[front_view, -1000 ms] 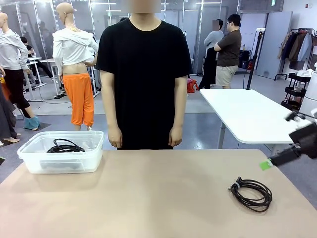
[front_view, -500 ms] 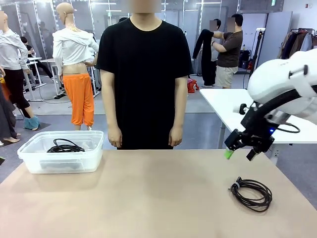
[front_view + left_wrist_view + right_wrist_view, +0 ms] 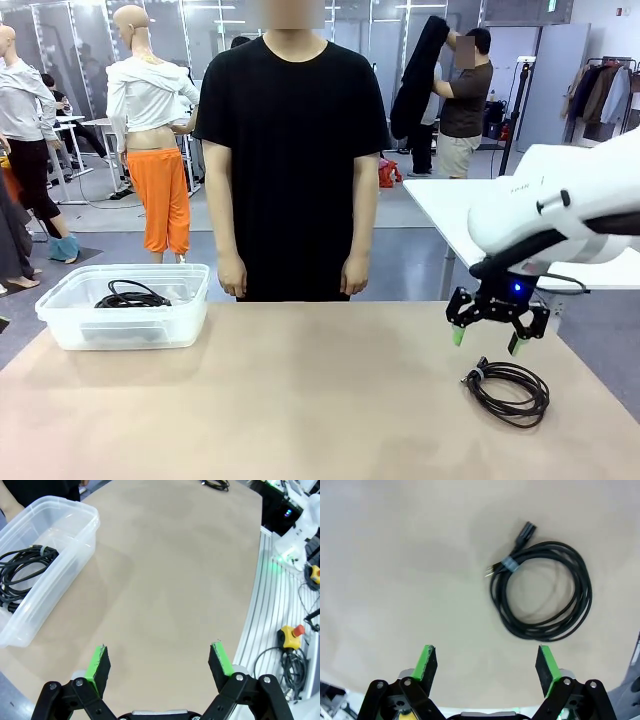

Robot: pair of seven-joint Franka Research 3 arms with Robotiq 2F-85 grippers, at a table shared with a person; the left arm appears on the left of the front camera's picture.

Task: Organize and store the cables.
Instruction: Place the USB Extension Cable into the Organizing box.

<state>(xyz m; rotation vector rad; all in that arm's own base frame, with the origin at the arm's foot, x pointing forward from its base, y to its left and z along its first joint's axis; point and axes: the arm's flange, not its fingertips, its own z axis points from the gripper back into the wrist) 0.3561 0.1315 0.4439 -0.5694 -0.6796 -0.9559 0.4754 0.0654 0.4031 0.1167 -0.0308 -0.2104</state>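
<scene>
Below the right pincer [image 3: 485,339], jaws spread wide and empty, coiled cable [image 3: 508,390] on table [image 3: 300,400], seemingly untouched.

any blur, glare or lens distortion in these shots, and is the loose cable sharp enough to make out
Front view: evenly lit, table matte with no glare, coiled cable sharp under the right gripper. Right wrist view: the cable and its tie are fairly crisp, with a soft shadow inside the loop. Left wrist view: wide-angle bending at the table's edge; the clear bin shows faint highlights.

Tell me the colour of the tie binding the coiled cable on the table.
Grey-blue tie on the black cable; clearest in the right wrist view.
</scene>
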